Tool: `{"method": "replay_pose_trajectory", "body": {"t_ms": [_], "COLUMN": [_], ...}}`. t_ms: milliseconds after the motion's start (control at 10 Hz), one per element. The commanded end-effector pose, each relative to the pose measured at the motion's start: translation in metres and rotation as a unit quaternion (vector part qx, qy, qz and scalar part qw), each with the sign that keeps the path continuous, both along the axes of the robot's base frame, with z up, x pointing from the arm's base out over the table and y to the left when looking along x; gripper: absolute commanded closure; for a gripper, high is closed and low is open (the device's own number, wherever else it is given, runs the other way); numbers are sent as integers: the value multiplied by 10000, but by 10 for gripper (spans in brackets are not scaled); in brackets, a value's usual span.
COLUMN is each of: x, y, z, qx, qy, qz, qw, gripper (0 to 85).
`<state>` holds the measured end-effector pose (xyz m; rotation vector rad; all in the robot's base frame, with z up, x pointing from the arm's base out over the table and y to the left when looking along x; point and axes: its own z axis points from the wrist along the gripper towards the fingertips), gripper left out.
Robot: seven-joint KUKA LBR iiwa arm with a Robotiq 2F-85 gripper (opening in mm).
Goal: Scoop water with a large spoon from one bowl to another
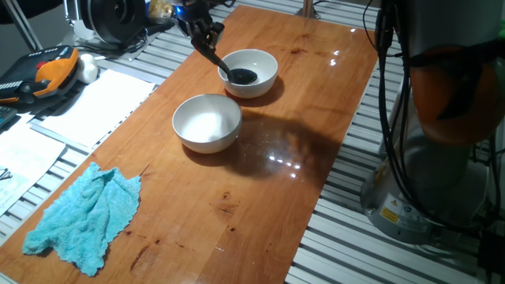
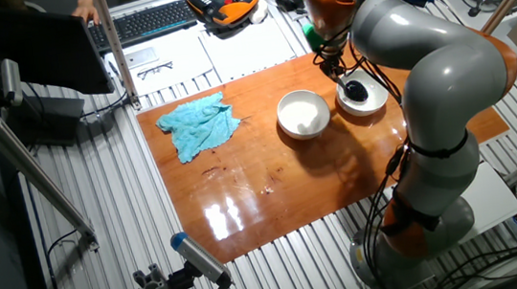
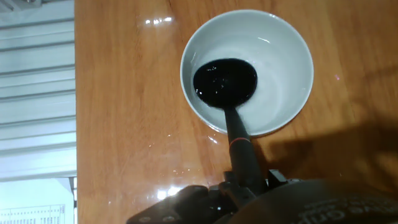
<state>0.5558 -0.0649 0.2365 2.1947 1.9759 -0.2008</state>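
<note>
Two white bowls stand on the wooden table. My gripper is shut on the handle of the black ladle, above the far bowl. The ladle's round head sits inside that bowl, low in it. In the hand view the ladle head glistens with water and the bowl holds clear water, barely visible. The near bowl stands just in front, apart from the gripper; it also shows in the other fixed view. The handle's red band shows in the hand view, just outside the gripper.
A crumpled turquoise cloth lies at the table's near left corner. Papers and an orange-and-black pendant lie off the table's left side. The robot base stands at the right edge.
</note>
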Motion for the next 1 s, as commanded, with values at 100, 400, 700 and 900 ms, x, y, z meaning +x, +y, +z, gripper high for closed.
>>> {"method": "replay_pose_trajectory", "body": {"t_ms": [100,400,700,900], "x": [33,62,77,84], "y": [28,60,69,84], "z": [-33,-83,-104,-120], "qx": [189,308,326,353], "qy": [-24,-82,-176,-252], "qz": [-191,-296,-262,-294], "qw": [9996,9991,9990,9986], "gripper": [850,850,850,850]}}
